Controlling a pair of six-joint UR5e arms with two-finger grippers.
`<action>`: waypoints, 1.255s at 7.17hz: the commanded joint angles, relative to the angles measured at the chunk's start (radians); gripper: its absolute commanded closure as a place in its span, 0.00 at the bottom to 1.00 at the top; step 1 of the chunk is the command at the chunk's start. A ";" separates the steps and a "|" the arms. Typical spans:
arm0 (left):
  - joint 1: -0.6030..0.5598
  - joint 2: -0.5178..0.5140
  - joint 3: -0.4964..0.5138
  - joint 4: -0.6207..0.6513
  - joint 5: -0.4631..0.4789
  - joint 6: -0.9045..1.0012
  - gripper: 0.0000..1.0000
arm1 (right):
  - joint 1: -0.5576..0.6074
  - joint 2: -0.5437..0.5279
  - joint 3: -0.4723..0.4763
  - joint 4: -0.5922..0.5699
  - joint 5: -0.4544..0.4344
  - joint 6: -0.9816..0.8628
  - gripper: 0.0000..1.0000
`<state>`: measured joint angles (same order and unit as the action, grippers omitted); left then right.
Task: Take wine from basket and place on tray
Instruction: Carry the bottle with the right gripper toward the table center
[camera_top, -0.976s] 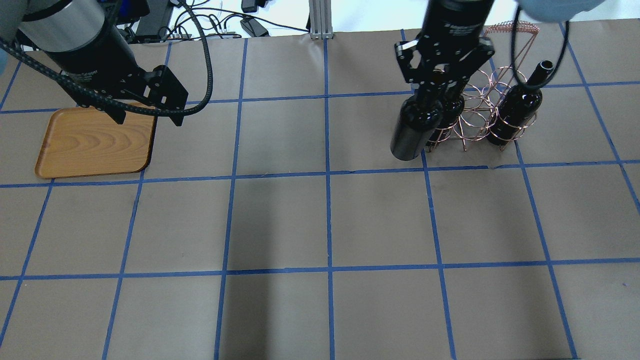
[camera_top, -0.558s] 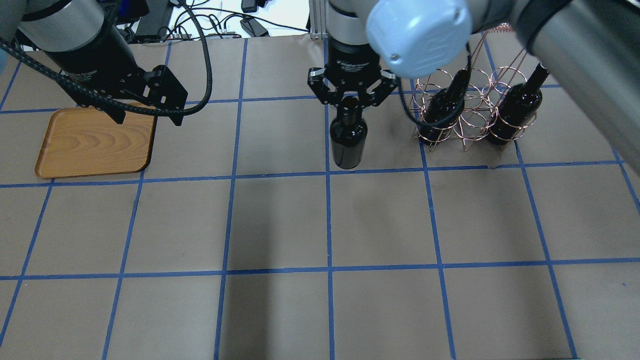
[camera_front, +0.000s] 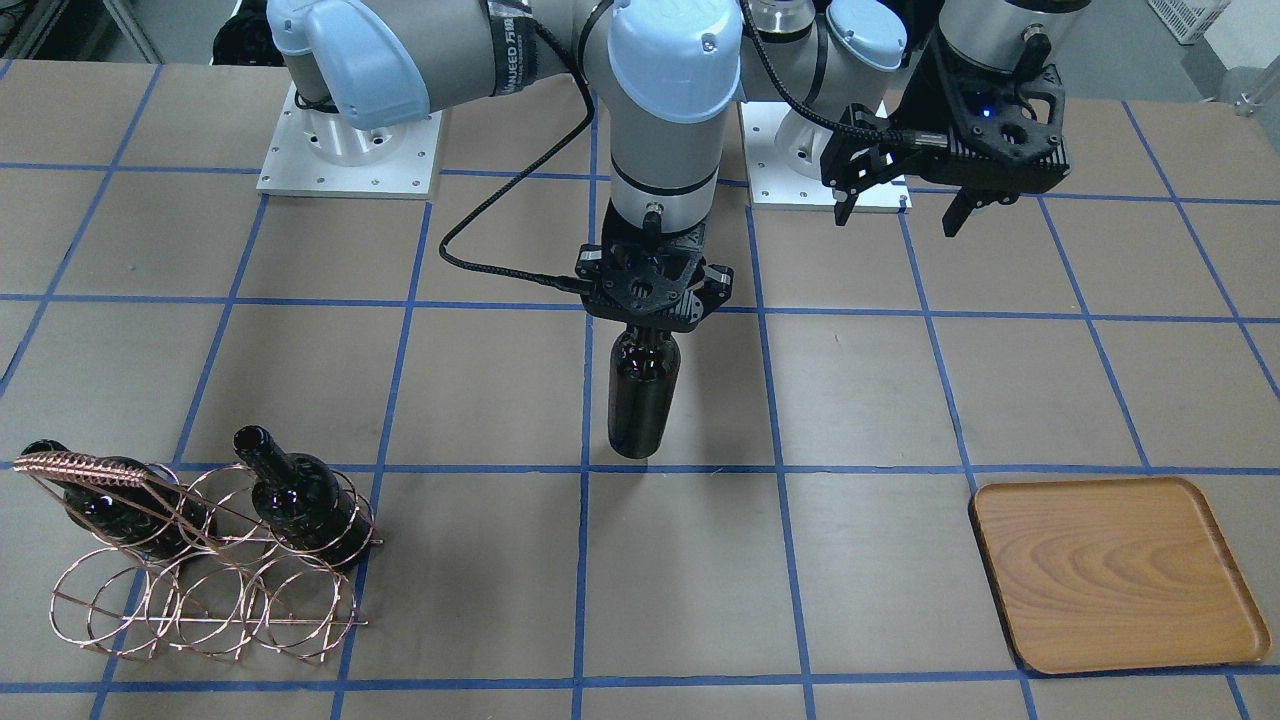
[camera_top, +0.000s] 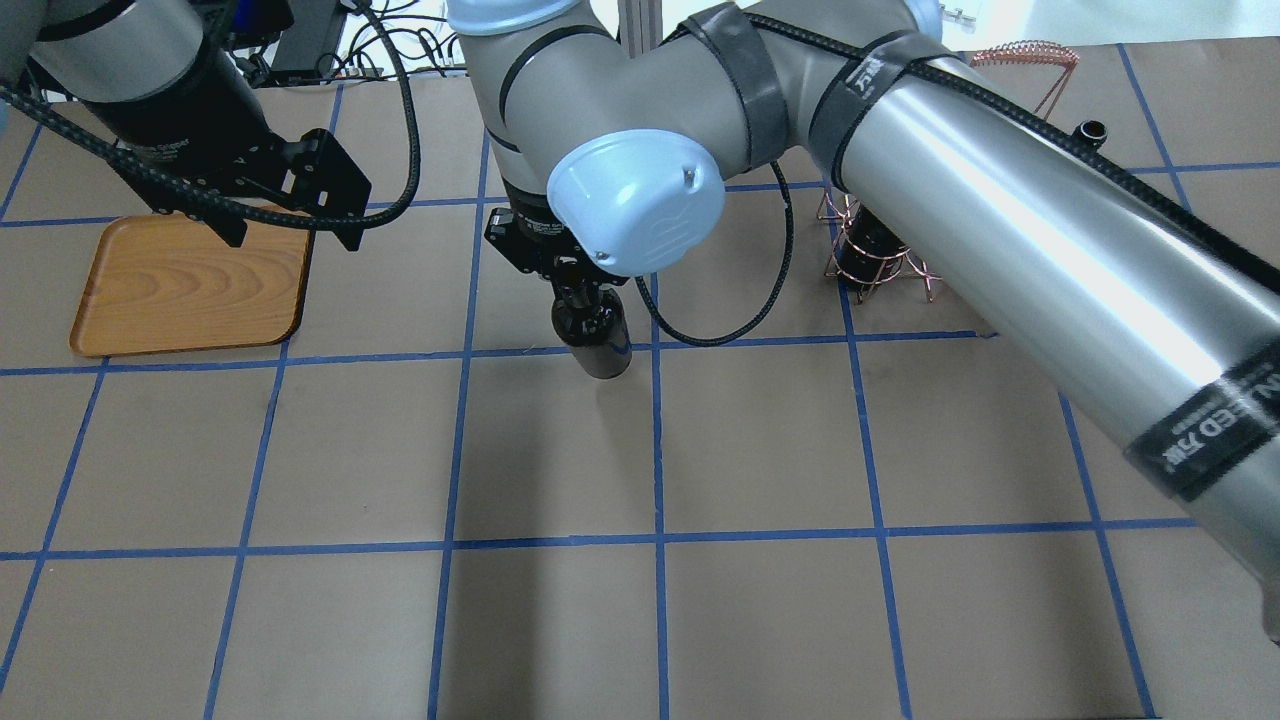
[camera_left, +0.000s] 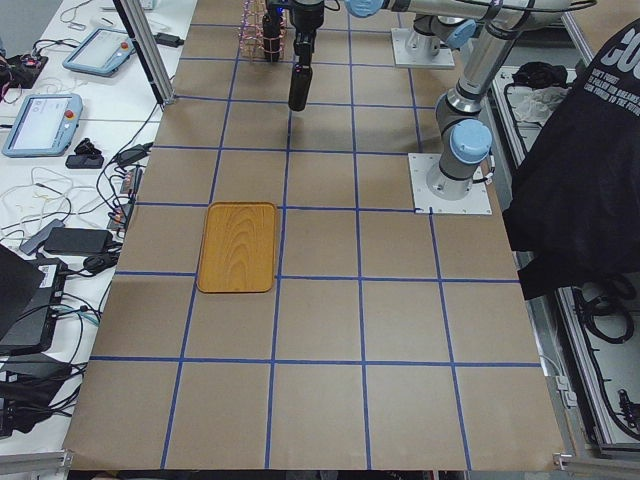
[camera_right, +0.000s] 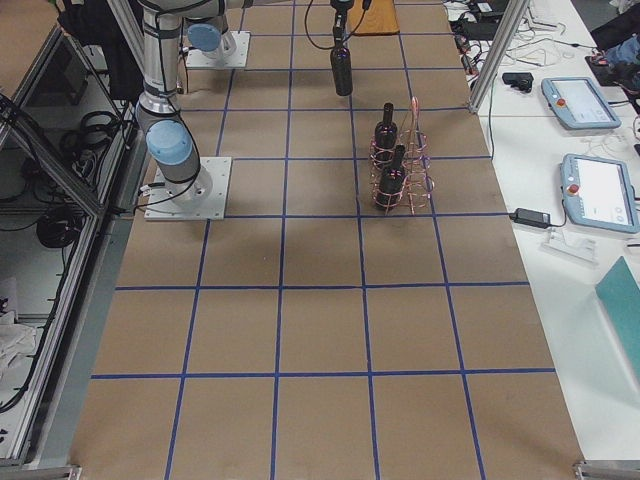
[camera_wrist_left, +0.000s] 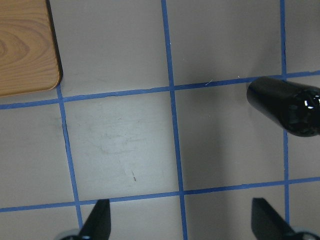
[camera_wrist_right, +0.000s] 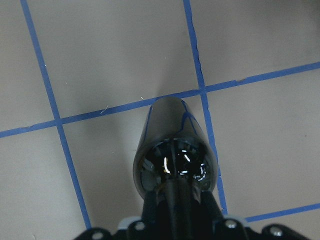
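My right gripper (camera_front: 650, 315) is shut on the neck of a dark wine bottle (camera_front: 640, 400) that hangs upright, base low over the middle of the table; the bottle also shows in the overhead view (camera_top: 598, 340) and the right wrist view (camera_wrist_right: 172, 135). Two more bottles (camera_front: 300, 500) (camera_front: 100, 505) lie in the copper wire basket (camera_front: 200, 590). The wooden tray (camera_top: 170, 290) sits empty at the table's left. My left gripper (camera_top: 295, 240) is open and empty, raised over bare table, clear of the tray. In the left wrist view the bottle (camera_wrist_left: 290, 107) is at the right, the tray corner (camera_wrist_left: 25, 50) top left.
The right arm's long forearm (camera_top: 1000, 200) hides most of the basket (camera_top: 880, 265) in the overhead view. Brown paper with blue tape lines covers the table. Cables and devices lie beyond the far edge (camera_top: 500, 50).
My right arm has carried the bottle away from the basket leftward, past the table's centre line toward the tray side. The left arm has not moved.
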<state>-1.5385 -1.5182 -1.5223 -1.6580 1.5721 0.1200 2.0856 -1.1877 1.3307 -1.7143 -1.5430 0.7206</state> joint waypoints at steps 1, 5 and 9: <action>0.008 0.004 0.001 0.000 0.000 0.001 0.00 | 0.034 0.017 0.004 -0.014 0.003 0.039 1.00; 0.017 0.009 -0.001 -0.002 0.011 0.027 0.00 | 0.041 0.023 0.025 -0.016 0.023 0.042 0.70; 0.017 0.009 -0.002 -0.002 0.011 0.027 0.00 | 0.007 -0.039 0.016 -0.019 0.014 0.022 0.00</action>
<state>-1.5217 -1.5095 -1.5236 -1.6589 1.5830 0.1472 2.1105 -1.1998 1.3492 -1.7373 -1.5258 0.7487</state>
